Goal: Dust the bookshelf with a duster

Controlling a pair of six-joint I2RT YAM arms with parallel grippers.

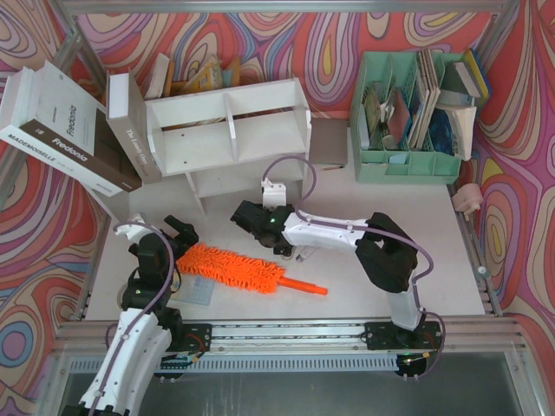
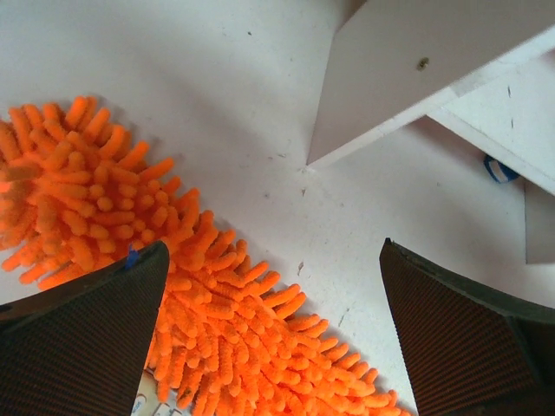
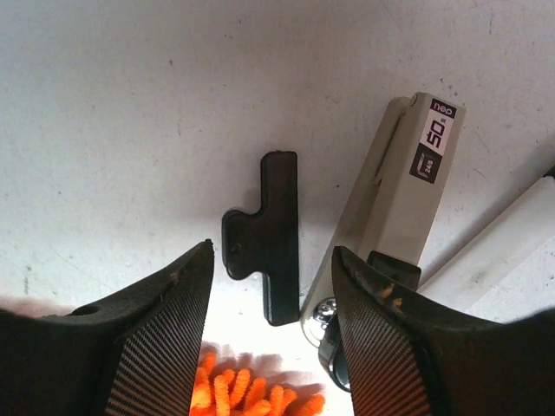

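The fluffy orange duster [image 1: 230, 267] lies flat on the table in front of the bookshelf [image 1: 225, 130], its thin handle [image 1: 303, 286] pointing right. My left gripper [image 1: 176, 234] hovers at the duster's left end, wide open. In the left wrist view the orange pile [image 2: 130, 251] reaches under the left finger, and my left gripper [image 2: 273, 269] holds nothing. My right gripper [image 1: 243, 217] sits just beyond the duster's middle, below the shelf. In its wrist view my right gripper [image 3: 270, 269] is open over a black clip and a beige stapler, with orange duster tips [image 3: 251, 394] at the bottom edge.
A black clip [image 3: 264, 238] and a beige stapler [image 3: 395, 208] lie just ahead of the right fingers. Books [image 1: 65, 130] lean at the shelf's left. A mint-green file organiser [image 1: 408, 121] stands at the back right. A paper card [image 1: 195, 290] lies under the duster.
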